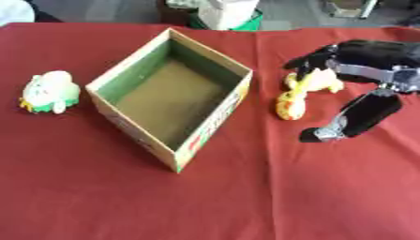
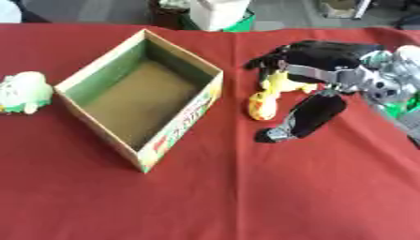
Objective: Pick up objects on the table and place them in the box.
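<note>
An open cardboard box (image 1: 209, 58) with a green inner lining stands on the red table, turned diagonally, with nothing inside. Right of it lies a yellow and orange soft toy (image 1: 297, 96). My right hand (image 1: 361, 61) comes in from the right and hovers over the toy's upper part, fingers (image 1: 308, 63) held above it and the thumb (image 1: 353, 119) stretched out below, beside the toy. The fingers are spread above the toy without closing on it. A white and green plush toy (image 1: 49, 91) lies left of the box. My left hand shows in neither view.
The red cloth (image 1: 246, 197) covers the whole table. Beyond the far edge stand a white and green container (image 1: 229, 14) and other clutter on the floor.
</note>
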